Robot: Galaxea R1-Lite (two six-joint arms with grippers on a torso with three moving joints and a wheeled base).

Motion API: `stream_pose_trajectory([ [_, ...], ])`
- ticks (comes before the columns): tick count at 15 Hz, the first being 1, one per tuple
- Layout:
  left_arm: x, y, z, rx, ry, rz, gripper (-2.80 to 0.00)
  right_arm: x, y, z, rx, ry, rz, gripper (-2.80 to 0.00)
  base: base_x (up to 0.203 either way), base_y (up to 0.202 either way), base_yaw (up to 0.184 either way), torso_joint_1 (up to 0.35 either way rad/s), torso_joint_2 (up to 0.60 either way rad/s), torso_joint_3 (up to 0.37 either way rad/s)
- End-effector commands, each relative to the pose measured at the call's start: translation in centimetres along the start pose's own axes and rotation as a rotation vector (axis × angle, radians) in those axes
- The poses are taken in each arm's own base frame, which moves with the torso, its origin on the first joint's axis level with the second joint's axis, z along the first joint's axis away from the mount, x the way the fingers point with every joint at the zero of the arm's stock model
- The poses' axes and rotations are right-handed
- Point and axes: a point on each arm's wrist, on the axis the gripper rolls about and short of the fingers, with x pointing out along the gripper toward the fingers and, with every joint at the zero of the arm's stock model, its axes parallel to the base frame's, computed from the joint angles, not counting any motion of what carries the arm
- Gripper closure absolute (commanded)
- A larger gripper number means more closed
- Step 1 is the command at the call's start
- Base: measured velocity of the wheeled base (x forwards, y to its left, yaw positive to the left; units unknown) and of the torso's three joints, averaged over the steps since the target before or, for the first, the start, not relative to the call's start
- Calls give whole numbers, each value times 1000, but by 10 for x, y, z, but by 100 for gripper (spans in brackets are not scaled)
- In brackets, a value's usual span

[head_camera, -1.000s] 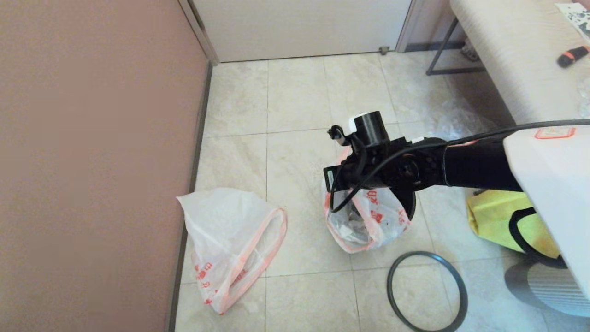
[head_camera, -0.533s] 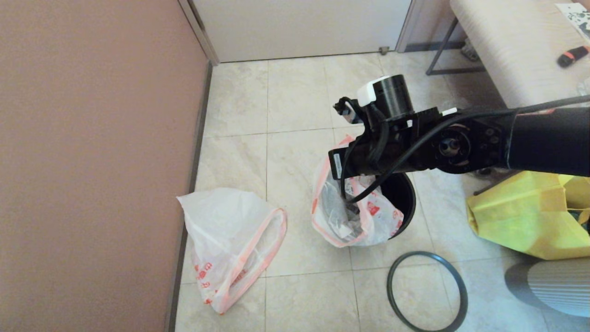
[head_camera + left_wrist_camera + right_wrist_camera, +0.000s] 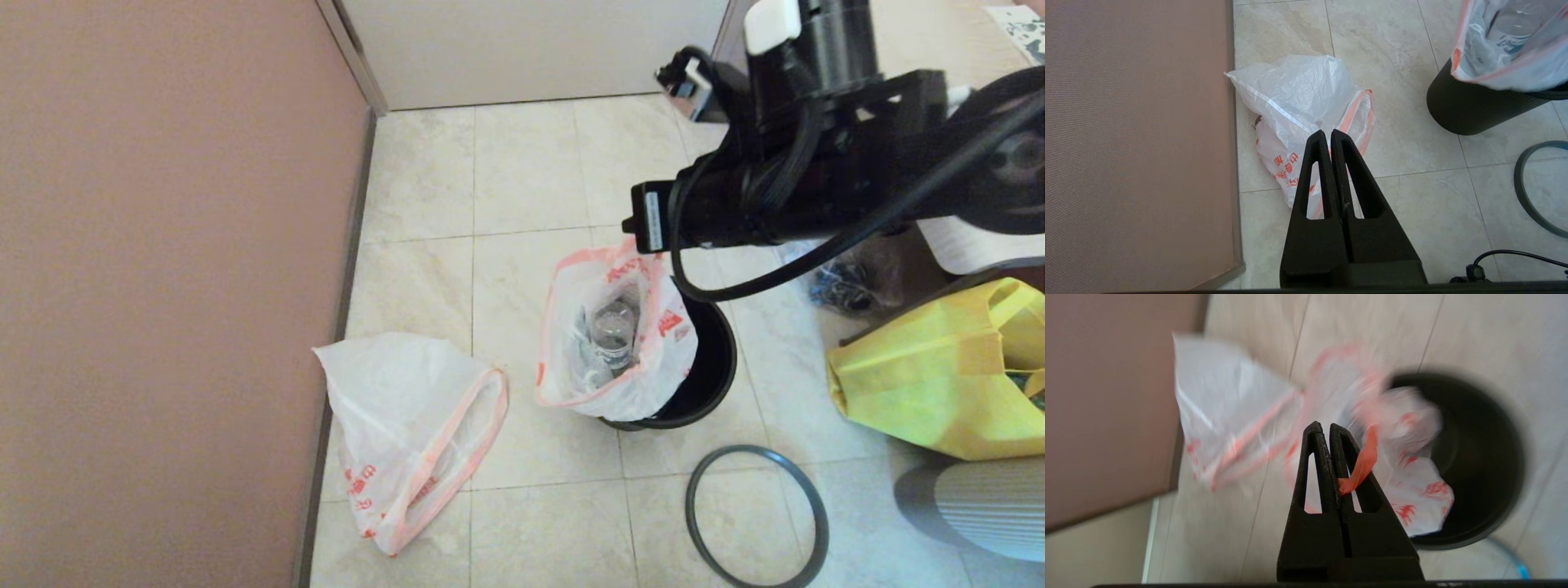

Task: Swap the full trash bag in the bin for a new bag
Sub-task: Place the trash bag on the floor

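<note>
Head view. The right gripper, its fingers clenched on an orange handle strip of the full bag, sits at the upper right of the frame, above the bin. In the head view the gripper's tips are hidden behind the arm; the wrist view shows the strip pinched between the two closed fingers. The full bag hangs stretched upward from its handle, its mouth open, with a clear bottle visible inside among clear and whitish plastic trash. The bag's lower part lies over the left rim of the bin and partly inside it.

The bin stands upright on the tiled floor, at frame centre. Its grey hoop lies flat on the floor at lower right, apart from the bin and just below it in the frame.

The new bag lies limp on the floor at lower left, next to the pink wall, well apart from the bin. Its pink-orange handle loop points toward the bin.

Left wrist view. The left gripper is clenched on nothing, its tips together, poised above the new bag without touching it.

A yellow bag rests at the right edge of the head view, near the bin.
</note>
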Motion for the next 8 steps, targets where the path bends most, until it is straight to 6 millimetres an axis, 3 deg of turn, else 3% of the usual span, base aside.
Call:
stream_pose_trajectory([
  [1, 1, 0, -4, 0, 13, -1, 0, -40, -3, 23, -1, -102, 12, 0, 0, 0, 0, 0, 0, 0],
  [4, 1, 0, -4, 1, 13, -1, 0, -88, -8, 51, -54, -251, -21, 0, 0, 0, 0, 0, 0, 0],
  [8, 1, 0, -4, 0, 13, -1, 0, -150, -38, 76, -107, -417, -204, 0, 0, 0, 0, 0, 0, 0],
])
